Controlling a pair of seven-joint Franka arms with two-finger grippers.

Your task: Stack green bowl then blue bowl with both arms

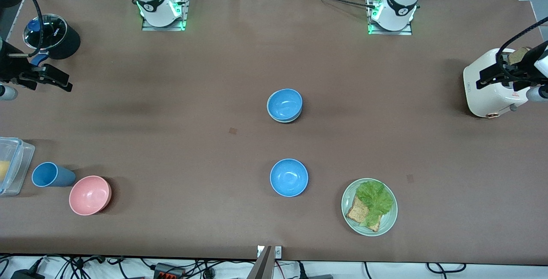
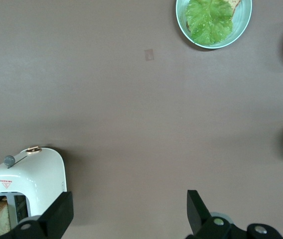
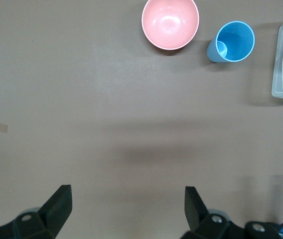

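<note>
Left tool (image 1: 492,78) over glossy rounded toaster (image 1: 486,95)

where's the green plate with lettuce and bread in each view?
Front view: green plate near the camera's edge, toward the left arm's end, beside the lone blue bowl.
Left wrist view: plate at the frame edge, partly cut off.
Right wrist view: not in it.
Shared landmark: white toaster, also in the left wrist view.
</note>
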